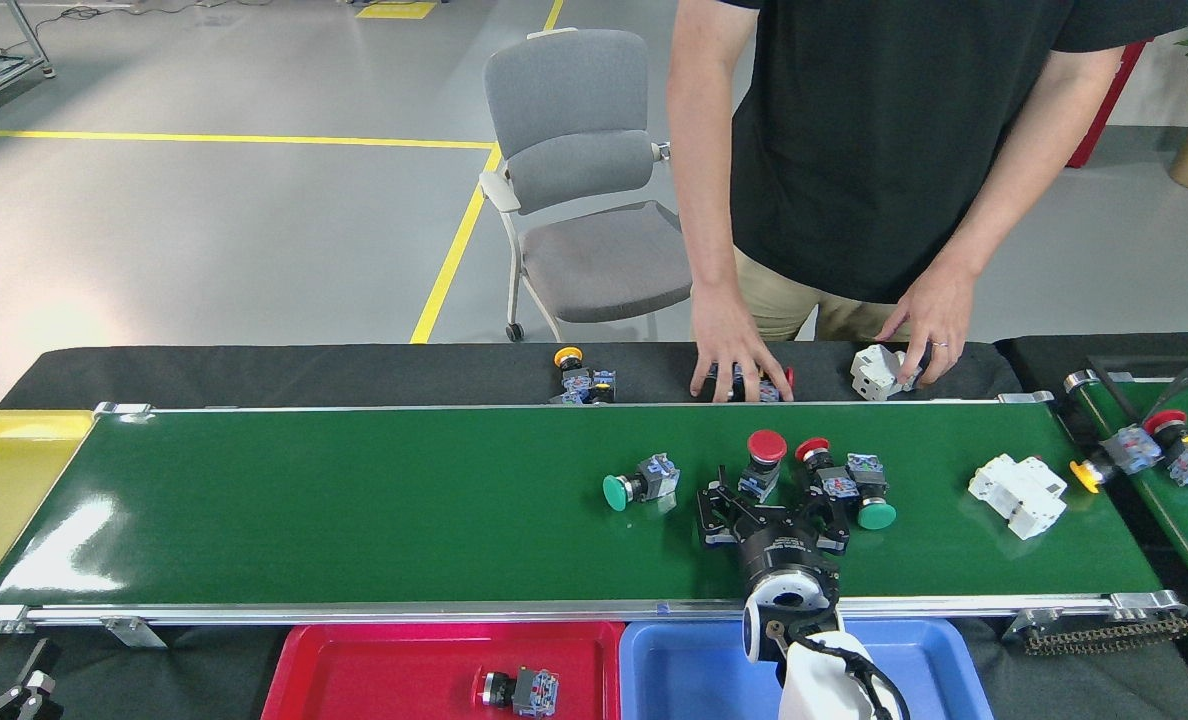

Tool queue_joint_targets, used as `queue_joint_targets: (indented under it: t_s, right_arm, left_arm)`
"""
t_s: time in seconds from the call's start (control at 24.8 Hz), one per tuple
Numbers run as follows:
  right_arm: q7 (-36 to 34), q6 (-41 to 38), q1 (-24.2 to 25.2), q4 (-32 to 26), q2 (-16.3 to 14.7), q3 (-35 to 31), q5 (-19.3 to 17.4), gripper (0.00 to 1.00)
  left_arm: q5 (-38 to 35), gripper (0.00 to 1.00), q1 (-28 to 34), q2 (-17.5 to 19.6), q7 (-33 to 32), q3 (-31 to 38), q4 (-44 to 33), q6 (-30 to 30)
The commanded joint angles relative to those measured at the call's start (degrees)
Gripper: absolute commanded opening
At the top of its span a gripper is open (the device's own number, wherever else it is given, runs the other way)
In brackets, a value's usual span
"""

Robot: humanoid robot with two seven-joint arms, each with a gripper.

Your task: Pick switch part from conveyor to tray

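The conveyor carries several switch parts on its right half: a green-capped one, a red-capped one, a tangled group with a red and a green cap, and a white block. My right gripper hovers low over the belt, closing around the red-capped part. At the near edge sit a red tray holding one switch part and a blue tray. Only a dark piece of my left gripper shows at the bottom left.
A person stands behind the belt, one hand on a pile of parts, the other hand on a white block. More parts lie on the black cloth. A smaller belt is at right, a yellow bin at left.
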Motion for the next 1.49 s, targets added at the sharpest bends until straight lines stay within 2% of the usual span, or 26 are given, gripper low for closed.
queue_joint_targets:
  t_s: [0.0, 0.24, 0.32, 0.44, 0.56, 0.64, 0.72, 0.76, 0.8, 0.85, 0.89, 0.93, 1.17, 1.29, 1.37, 1.45]
  right_arm:
    - [0.7, -1.3, -1.2, -0.3, 0.4, 0.4, -1.0, 0.16]
    - [0.7, -6.0, -0.7, -4.1, -0.1, 0.4, -2.4, 0.14]
    - [1.2, -8.7, 1.1, -8.6, 0.0, 0.4, -2.5, 0.14]
    - [2.0, -15.5, 6.9, -19.2, -0.2, 1.1, -2.5, 0.15]
    - [3.4, -25.3, 15.2, -29.3, -0.4, 6.2, -2.5, 0.16]
    - [3.5, -30.5, 19.2, -32.7, -1.0, 9.0, -2.5, 0.16]
    - [3.6, -35.4, 21.5, -33.1, -1.4, 13.0, -2.3, 0.19]
    - [3.8, -36.8, 22.1, -33.0, -1.6, 15.0, -2.3, 0.22]
    - [3.9, -37.0, 22.7, -32.7, -2.0, 17.5, -2.2, 0.32]
    - [4.0, -36.6, 23.3, -32.2, -2.1, 19.2, -2.1, 0.52]
    - [4.2, -36.4, 23.8, -32.1, -2.1, 19.8, -2.2, 0.88]
    - [4.3, -36.3, 24.2, -32.1, -2.1, 20.0, -2.1, 0.99]
    - [4.3, -36.2, 24.1, -32.6, -2.1, 19.6, -2.2, 1.00]
    - [4.3, -36.2, 24.2, -33.3, -3.0, 17.0, -2.3, 1.00]
    - [4.3, -36.2, 24.1, -33.4, -3.4, 16.0, -2.3, 1.00]
    - [4.3, -36.2, 24.3, -33.3, -3.4, 16.0, -2.3, 1.00]
  left_arm:
    - [0.1, 1.00, -0.4, 0.7, 0.2, 0.2, -0.4, -0.1]
    - [0.2, 1.00, -0.4, 0.6, 0.2, 0.3, -0.4, -0.1]
    - [0.2, 1.00, -0.3, 0.6, 0.2, 0.3, -0.4, -0.1]
    - [0.2, 1.00, -0.3, 0.6, 0.2, 0.3, -0.5, -0.2]
    - [0.3, 1.00, -0.3, 0.8, 0.2, 0.2, -0.9, -0.4]
    - [0.2, 1.00, -0.3, 0.6, 0.2, 0.0, -1.0, -0.4]
    - [0.2, 1.00, -0.5, 0.5, 0.2, -1.5, -1.9, -0.5]
    - [0.1, 1.00, -0.7, 0.5, 0.2, -2.6, -2.7, -0.6]
    - [0.1, 1.00, -1.5, 0.8, 0.2, -4.7, -3.8, -0.7]
    - [0.0, 1.00, -2.3, 1.0, 0.2, -7.3, -5.2, -0.7]
    - [0.0, 1.00, -3.1, 1.1, 0.2, -9.9, -6.5, -0.6]
    - [0.0, 1.00, -4.0, 1.0, 0.2, -12.5, -7.9, -0.6]
    - [-0.6, 1.00, -11.2, 0.2, -2.2, -26.9, -10.8, 0.0]
    - [-1.1, 1.00, -14.6, -0.9, -2.9, -31.3, -10.3, 0.2]
    - [-4.1, 1.00, -16.2, -2.4, -2.9, -34.3, -10.3, 0.4]
    - [-9.7, 1.00, -18.0, -5.5, -3.0, -36.8, -9.9, 2.4]
